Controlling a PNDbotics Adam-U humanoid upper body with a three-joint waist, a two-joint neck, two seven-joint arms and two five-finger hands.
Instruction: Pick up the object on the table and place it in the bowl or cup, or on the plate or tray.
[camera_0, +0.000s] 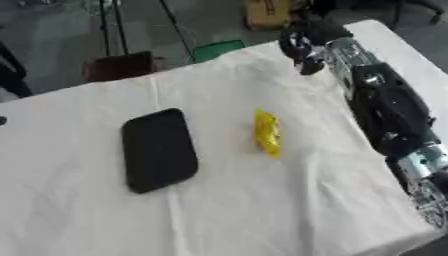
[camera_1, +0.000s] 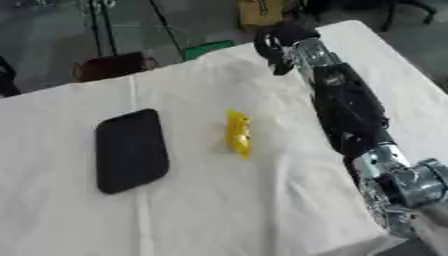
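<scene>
A small yellow object (camera_0: 266, 132) lies on the white tablecloth (camera_0: 262, 200) near the table's middle. To its left lies a flat black tray (camera_0: 157, 150) with rounded corners and nothing on it. My right arm (camera_1: 350, 115) stretches along the table's right side to the far edge. There my right hand (camera_0: 302, 47) hangs above the cloth, well beyond the yellow object and not touching it. The hand holds nothing that I can see. My left hand shows in neither view.
Beyond the far edge stand a brown seat (camera_0: 118, 66), a green thing (camera_0: 219, 49), a cardboard box (camera_0: 267, 12) and thin stand legs (camera_0: 109, 25). The table's right edge runs well to the right of my arm.
</scene>
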